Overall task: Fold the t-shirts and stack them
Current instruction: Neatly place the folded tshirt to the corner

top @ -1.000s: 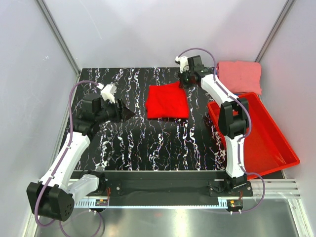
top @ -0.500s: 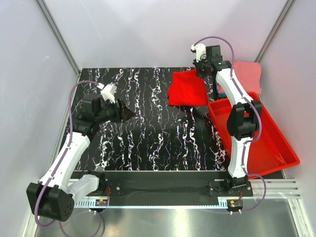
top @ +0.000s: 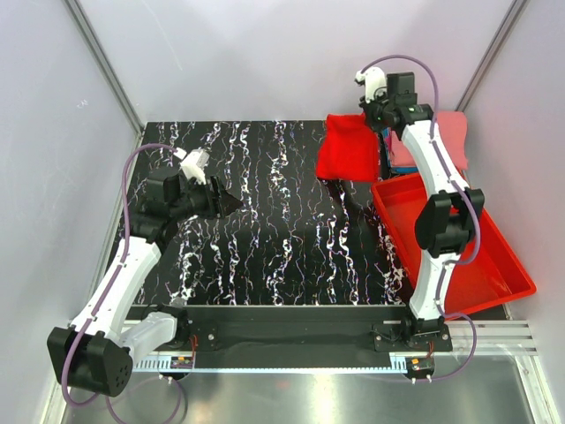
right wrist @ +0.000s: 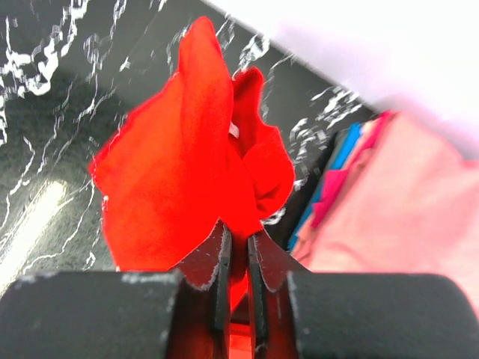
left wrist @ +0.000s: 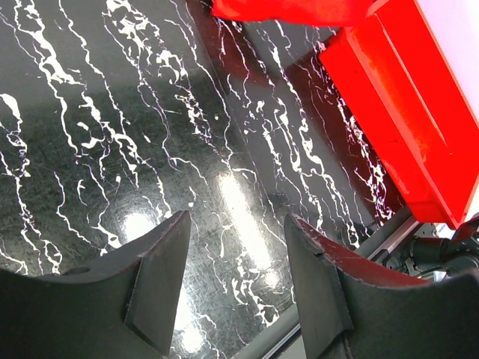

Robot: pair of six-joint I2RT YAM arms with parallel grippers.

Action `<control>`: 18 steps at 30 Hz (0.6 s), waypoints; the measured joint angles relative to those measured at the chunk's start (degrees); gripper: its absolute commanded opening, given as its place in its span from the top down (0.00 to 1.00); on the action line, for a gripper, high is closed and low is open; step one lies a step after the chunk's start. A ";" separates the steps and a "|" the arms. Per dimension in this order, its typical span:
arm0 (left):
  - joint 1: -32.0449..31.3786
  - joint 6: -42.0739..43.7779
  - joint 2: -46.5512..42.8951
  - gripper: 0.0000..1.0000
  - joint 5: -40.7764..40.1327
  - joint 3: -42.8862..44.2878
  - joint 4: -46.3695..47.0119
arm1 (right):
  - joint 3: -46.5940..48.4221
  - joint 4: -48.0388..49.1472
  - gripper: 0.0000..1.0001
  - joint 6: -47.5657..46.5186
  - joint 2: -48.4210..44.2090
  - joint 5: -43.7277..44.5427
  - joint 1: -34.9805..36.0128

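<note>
Red cloth has left the middle of the table (top: pixel 265 256): a second ago the folded red t-shirt (top: pixel 349 150) lay flat near the centre, and now it hangs bunched from the right gripper (right wrist: pixel 238 241) at the far right corner. It is just beside the salmon-pink t-shirt (top: pixel 446 132), which tops a stack with blue t-shirts (right wrist: pixel 346 157) showing at its edge. The right arm has swung outward and reaches far over the red bin (top: pixel 494 265), wrist raised, its fingers pinching a fold of the red t-shirt. The left arm has not shifted; it leans over the table's left part, elbow bent, and the left gripper (left wrist: pixel 236 224) is spread with nothing between its fingers. The bin lies skewed along the table's right edge. Broad bare tabletop spans between the two grippers, and pale walls stand close behind the stack.
</note>
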 measured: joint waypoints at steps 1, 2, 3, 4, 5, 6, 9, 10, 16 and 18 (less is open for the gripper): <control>0.00 0.00 0.00 0.41 0.04 0.00 0.15 | -0.13 0.42 1.00 0.02 -0.74 -0.39 -0.39; 0.00 0.00 0.00 0.41 0.11 0.00 0.26 | -0.17 0.83 1.00 0.02 -1.44 -0.85 -0.83; 0.00 -0.02 -0.02 0.41 0.15 0.00 0.31 | -0.17 1.40 1.00 0.07 -1.99 -1.07 -1.27; 0.00 0.00 -0.02 0.41 0.15 0.00 0.35 | -0.17 1.99 1.00 0.07 -2.45 -1.36 -1.75; 0.00 0.00 -0.11 0.41 0.15 0.00 0.37 | 0.00 2.58 1.00 0.07 -2.78 -1.64 -2.25; 0.00 0.00 -0.22 0.41 0.15 0.00 0.37 | 0.20 2.86 1.00 0.07 -2.80 -1.90 -2.54; 0.00 0.00 -0.68 0.41 0.17 0.00 0.39 | 2.47 1.73 1.00 0.02 -2.34 -2.29 -3.58; 0.00 0.00 -0.76 0.41 0.17 0.00 0.42 | 3.80 1.01 1.00 0.00 -2.08 -2.29 -3.80; 0.00 0.00 -0.92 0.41 0.20 0.00 0.46 | 8.72 -1.20 1.00 0.00 -1.68 -2.29 -5.20; 0.00 0.00 -0.92 0.41 0.22 0.00 0.48 | 8.76 -1.97 1.00 0.00 -1.68 -2.29 -5.84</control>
